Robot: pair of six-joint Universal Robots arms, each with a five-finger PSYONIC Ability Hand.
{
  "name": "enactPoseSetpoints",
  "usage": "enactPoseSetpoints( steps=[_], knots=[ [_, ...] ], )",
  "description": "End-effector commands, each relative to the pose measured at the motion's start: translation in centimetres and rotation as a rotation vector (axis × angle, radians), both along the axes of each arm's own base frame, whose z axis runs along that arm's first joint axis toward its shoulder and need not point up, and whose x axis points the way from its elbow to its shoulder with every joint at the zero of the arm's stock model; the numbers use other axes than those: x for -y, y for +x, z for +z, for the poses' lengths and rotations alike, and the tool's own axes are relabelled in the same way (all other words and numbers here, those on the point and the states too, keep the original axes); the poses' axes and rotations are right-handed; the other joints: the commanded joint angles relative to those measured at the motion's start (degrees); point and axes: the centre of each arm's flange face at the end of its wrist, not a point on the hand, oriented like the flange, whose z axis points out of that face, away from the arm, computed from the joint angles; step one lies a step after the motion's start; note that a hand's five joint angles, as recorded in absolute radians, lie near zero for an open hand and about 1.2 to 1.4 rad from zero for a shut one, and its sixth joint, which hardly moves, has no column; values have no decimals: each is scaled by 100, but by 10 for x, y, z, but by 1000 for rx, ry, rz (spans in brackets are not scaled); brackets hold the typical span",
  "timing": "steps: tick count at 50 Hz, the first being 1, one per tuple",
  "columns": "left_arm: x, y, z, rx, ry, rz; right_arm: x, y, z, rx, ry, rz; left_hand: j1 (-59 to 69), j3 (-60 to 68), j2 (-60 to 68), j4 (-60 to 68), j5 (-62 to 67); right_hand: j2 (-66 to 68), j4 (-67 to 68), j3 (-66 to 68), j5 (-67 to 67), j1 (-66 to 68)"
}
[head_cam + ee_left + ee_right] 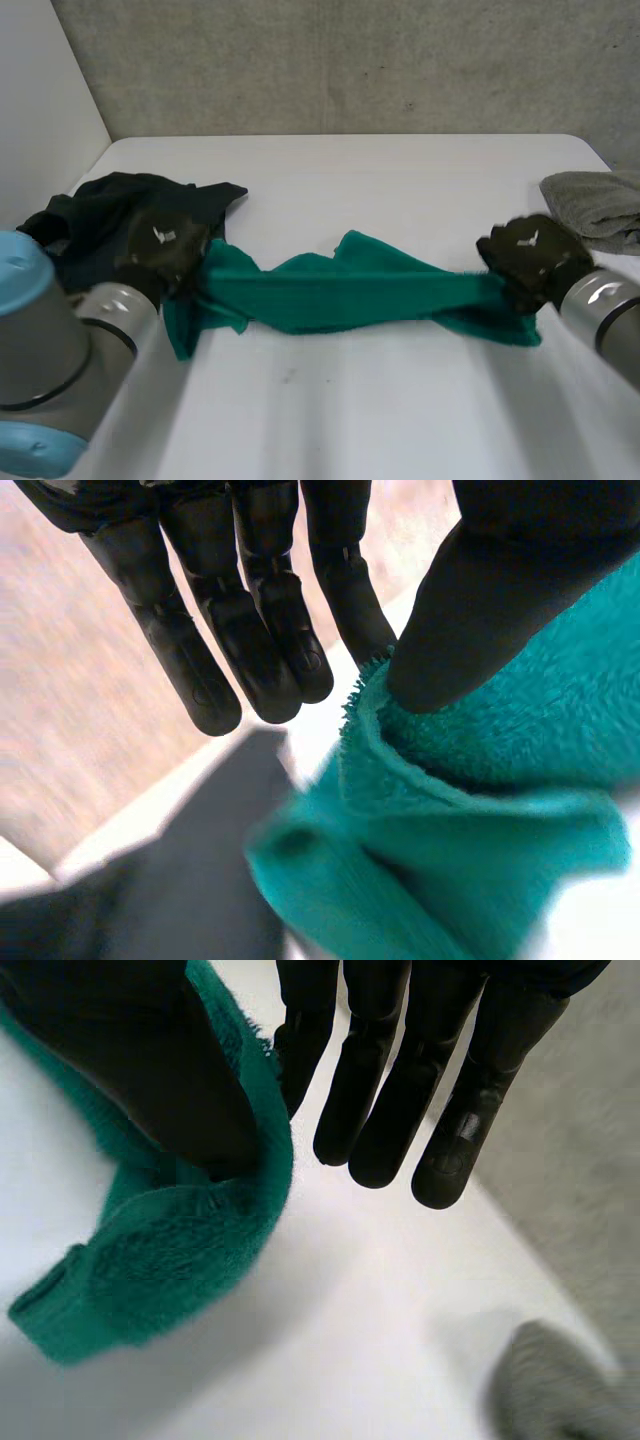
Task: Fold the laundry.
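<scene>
Where it stretches between the two hands, the fleecy green towel runs as a long, rumpled band over the middle of the smooth white worktop, fuzzy along its edges. A limp dark garment is heaped just behind the left hand; a nubbly grey towel lies near the right hand. Each hand pinches its own end between thumb and straight fingers.
</scene>
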Motion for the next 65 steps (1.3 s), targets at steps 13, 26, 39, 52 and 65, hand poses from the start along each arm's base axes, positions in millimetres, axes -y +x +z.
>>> enactPoseSetpoints(
  steps=[13, 26, 39, 52, 65],
  knots=[
    [47, -31, -6, 39, 110, -79, 32, 11, 6, -39, 198, 1, 1401, 1194, 1157, 1136, 1443, 1280, 1184, 1230, 1375, 2315],
    [74, -32, -54, 93, 189, -23, 58, 16, -47, -3, 357, -41, 1401, 1194, 1157, 1136, 1443, 1280, 1184, 1230, 1375, 2315],
    [152, -65, 133, -182, -698, 25, 140, 63, 105, 273, -555, -79, 1401, 1194, 1157, 1136, 1443, 1280, 1184, 1230, 1375, 2315],
    [109, -55, 148, -168, -595, 52, 116, 61, 152, 303, -643, -64, 1401, 1194, 1157, 1136, 1443, 1280, 1184, 1230, 1375, 2315],
    [38, -27, -17, 82, -69, -3, 43, 39, -2, 53, -37, 85, 1401, 1194, 1157, 1136, 1443, 1280, 1184, 1230, 1375, 2315]
  ],
)
